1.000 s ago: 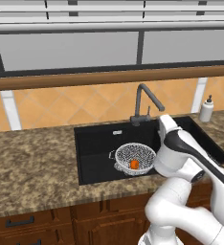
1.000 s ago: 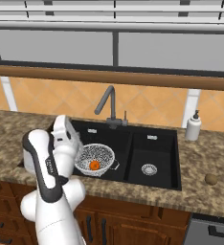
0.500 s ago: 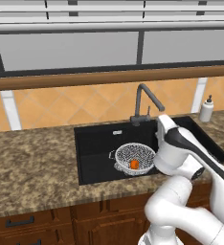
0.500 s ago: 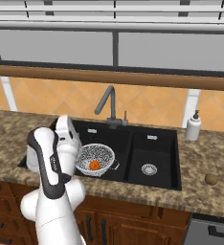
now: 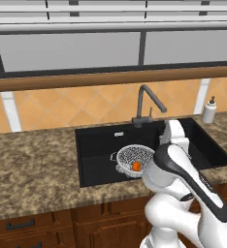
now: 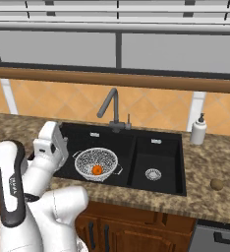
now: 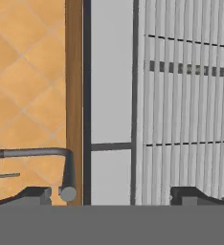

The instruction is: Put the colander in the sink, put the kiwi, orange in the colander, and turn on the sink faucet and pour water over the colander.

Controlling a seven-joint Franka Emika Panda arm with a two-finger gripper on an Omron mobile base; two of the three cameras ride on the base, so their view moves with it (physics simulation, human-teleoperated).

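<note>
My claw stood spread about as wide as it goes, its two dark tips far apart, with nothing between them and nothing touched. It pointed up past the tall dark grey gooseneck faucet toward the tiled wall, the wooden window frame and the white slatted blinds.

Taking the matte black double-basin sink as my landmark: the round silver-white mesh colander sat inside its wider basin, near the front wall, and the small bright orange fruit lay in the colander's bottom. The faucet rose behind the sink, at the divide between the basins. A white soap bottle stood to the right of the sink's narrower basin, just past its back corner, on the speckled granite counter. The small brown-tan kiwi rested on the counter beyond that narrower basin, near the front edge, well apart from the colander.

The wider basin lay open around the colander toward the back wall. From the left base camera my own forearm covered part of the colander and the basin divide, so that side was hard to make out.
</note>
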